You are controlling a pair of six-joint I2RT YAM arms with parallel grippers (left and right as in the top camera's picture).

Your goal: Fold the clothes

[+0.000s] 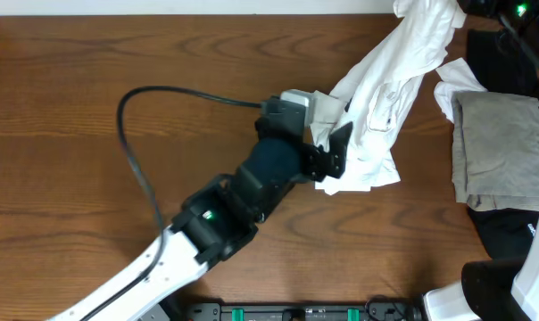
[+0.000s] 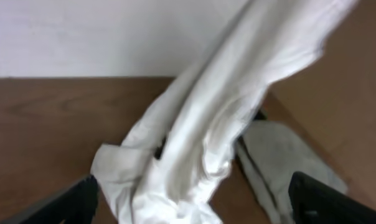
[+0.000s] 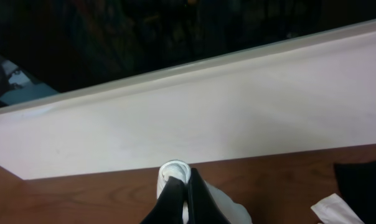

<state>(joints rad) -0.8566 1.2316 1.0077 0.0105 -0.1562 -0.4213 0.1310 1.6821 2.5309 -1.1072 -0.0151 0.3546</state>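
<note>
The white T-shirt (image 1: 381, 98) hangs stretched from the top right corner down to the table's middle, its lower end bunched on the wood. My right gripper (image 3: 187, 180) is shut on a rolled bit of the white cloth (image 3: 173, 172), held above the table's far edge. At the shirt's lower end my left gripper (image 1: 335, 159) stands open. In the left wrist view its fingers (image 2: 66, 204) stand wide on either side of the white shirt (image 2: 200, 143), and cloth lies between them without being pinched.
A folded grey-beige garment (image 1: 501, 152) lies at the right on black cloth (image 1: 510, 227), also seen as the grey garment (image 2: 281, 155) beside the shirt. A white scrap (image 1: 457, 85) lies by it. The left arm's black cable (image 1: 131, 152) loops over the left half of the table.
</note>
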